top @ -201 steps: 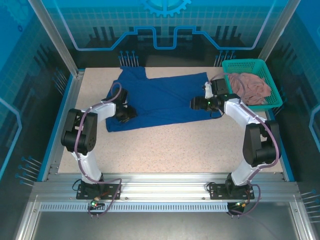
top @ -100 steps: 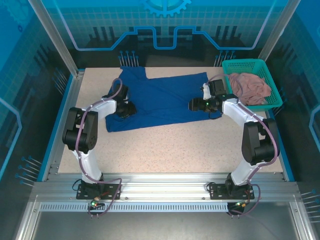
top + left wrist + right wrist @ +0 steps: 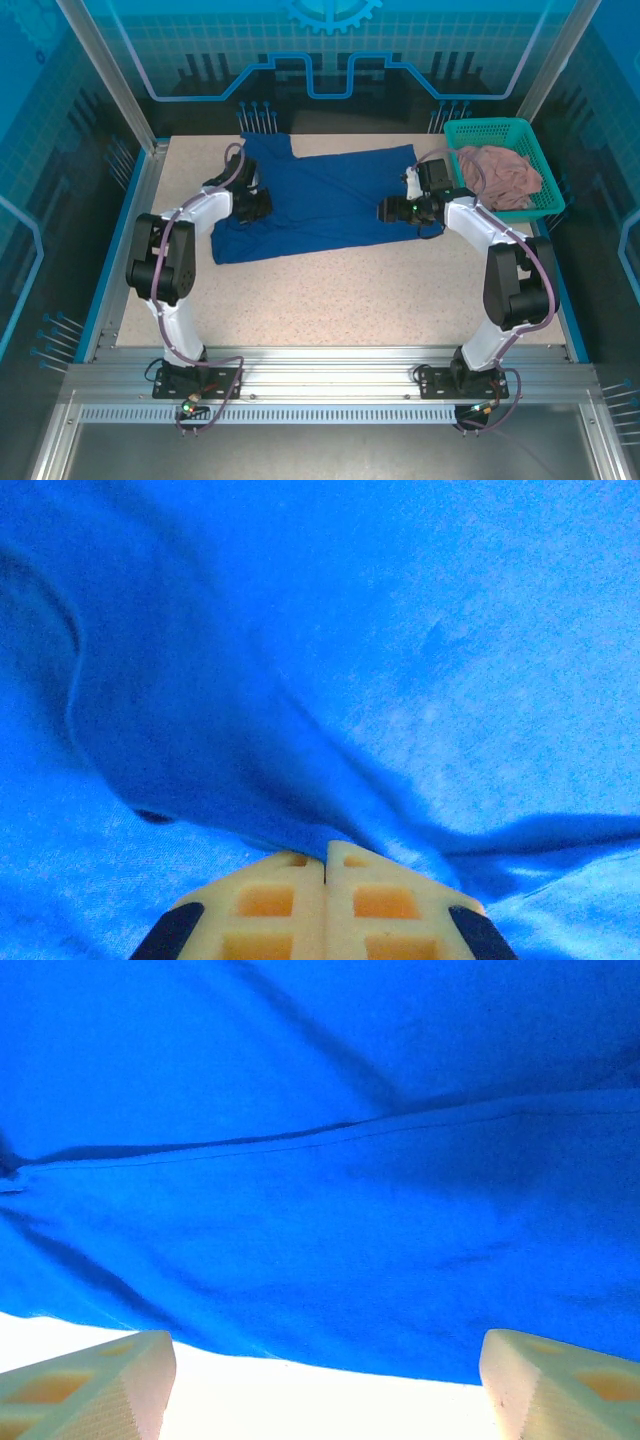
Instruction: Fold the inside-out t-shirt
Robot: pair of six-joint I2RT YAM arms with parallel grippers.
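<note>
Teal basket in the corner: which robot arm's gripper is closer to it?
Right. The right gripper sits at the edge of the blue t-shirt nearest the teal basket; the left gripper pinches the shirt's opposite side, farther away.

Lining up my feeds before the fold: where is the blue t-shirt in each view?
Top external: t-shirt across the table's far half.
Left wrist: bunched into the shut left gripper.
Right wrist: edge just beyond the open right gripper.
Shared landmark: that edge against pale table, by the right gripper.
</note>
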